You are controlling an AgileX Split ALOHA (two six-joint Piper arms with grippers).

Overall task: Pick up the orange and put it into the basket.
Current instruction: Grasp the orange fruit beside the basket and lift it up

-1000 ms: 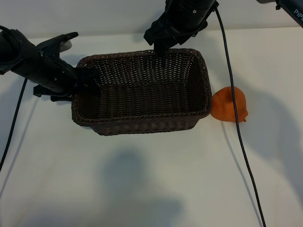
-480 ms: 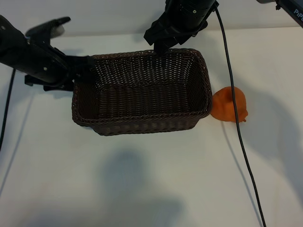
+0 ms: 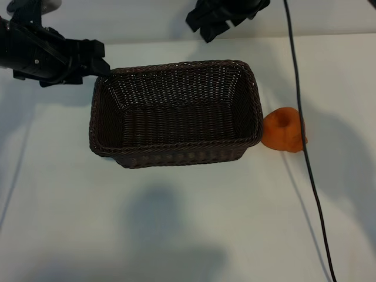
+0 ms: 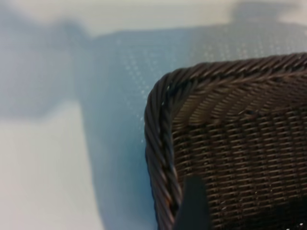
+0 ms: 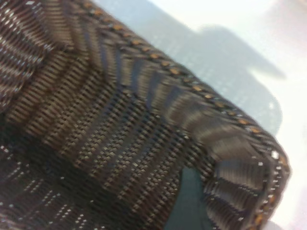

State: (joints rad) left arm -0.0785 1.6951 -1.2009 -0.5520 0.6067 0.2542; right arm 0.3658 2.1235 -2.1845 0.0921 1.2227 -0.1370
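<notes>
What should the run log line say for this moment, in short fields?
orange: on table, against basket's right end | basket: empty | left gripper: open, above basket's left corner | right gripper: open, above far rim

I was working at what looked like a lab or test bench, not a home or a shop. The table (image 3: 176, 223) was a plain white surface with nothing on it that was domestic, and behind it ran a bare pale wall (image 3: 135, 20). My two black arms reached in over the far edge of the table, and a black cable (image 3: 310, 176) trailed loose across the white top. Only props lay there: a dark brown woven basket (image 3: 176, 154) and an orange (image 3: 283, 130) just beside its right end. Hard overhead light threw soft grey shadows of the rig onto the table
</notes>
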